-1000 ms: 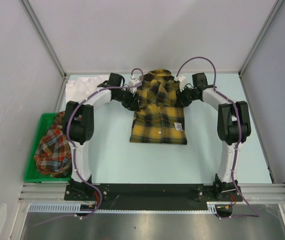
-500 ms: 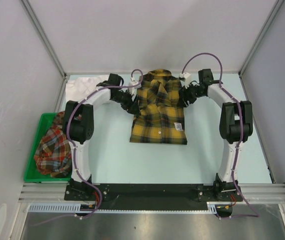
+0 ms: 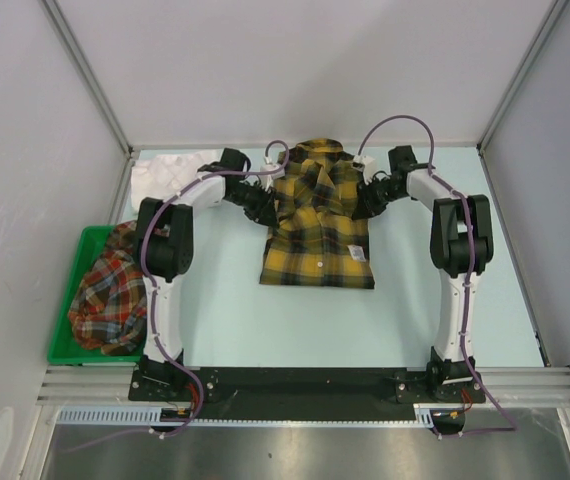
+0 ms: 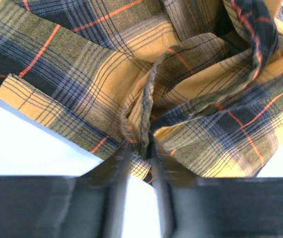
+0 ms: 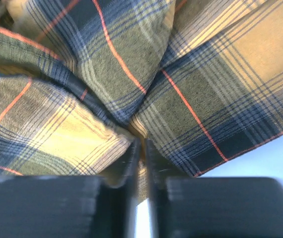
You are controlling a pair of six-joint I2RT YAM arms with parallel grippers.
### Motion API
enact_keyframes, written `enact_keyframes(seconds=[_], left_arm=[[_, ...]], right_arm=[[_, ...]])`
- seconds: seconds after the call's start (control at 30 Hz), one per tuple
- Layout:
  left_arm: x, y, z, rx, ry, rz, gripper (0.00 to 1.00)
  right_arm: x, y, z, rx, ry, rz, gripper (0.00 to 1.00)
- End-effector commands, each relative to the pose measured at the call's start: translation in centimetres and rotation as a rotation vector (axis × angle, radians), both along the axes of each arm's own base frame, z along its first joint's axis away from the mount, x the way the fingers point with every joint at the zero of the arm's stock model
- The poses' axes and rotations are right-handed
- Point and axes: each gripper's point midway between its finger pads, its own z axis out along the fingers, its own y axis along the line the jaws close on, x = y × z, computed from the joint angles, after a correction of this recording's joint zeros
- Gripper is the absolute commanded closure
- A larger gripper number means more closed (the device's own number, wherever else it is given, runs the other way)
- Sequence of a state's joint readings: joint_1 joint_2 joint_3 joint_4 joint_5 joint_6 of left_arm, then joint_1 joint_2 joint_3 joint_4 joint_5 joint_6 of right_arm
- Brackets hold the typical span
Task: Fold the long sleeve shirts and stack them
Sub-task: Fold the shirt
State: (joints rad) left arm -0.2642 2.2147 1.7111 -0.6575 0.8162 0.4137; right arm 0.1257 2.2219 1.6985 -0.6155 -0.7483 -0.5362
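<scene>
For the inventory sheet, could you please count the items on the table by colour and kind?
Yellow plaid shirt: 1
White shirt: 1
Red plaid shirt: 1
Green bin: 1
Total: 4

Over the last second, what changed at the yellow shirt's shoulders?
The right arm eased outward, then swung back in; the left barely shifted. The left gripper and right gripper now pinch folds of the yellow plaid shirt. White shirt, red plaid shirt and green bin stayed put.
</scene>
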Motion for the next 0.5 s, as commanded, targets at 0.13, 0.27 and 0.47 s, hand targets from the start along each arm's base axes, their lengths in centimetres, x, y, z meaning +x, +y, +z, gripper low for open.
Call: enact_keyframes(seconds=[0.13, 0.27, 0.47], left_arm=[[0.3, 0.8, 4.6, -0.015, -0.054, 0.020, 0.88], [0.0, 0.9, 4.8, -0.013, -0.049, 0.018, 0.81], [0.1, 0.9, 3.8, -0.008, -0.021, 0.031, 0.58]], right_arm=[[1.2, -0.9, 6.7, 0.062, -0.091, -0.023, 1.00], [0.8, -0.7, 6.4, 0.047, -0.056, -0.016, 0.82], [-0.9, 0.0, 3.7, 0.057, 0.087, -0.017, 0.66]])
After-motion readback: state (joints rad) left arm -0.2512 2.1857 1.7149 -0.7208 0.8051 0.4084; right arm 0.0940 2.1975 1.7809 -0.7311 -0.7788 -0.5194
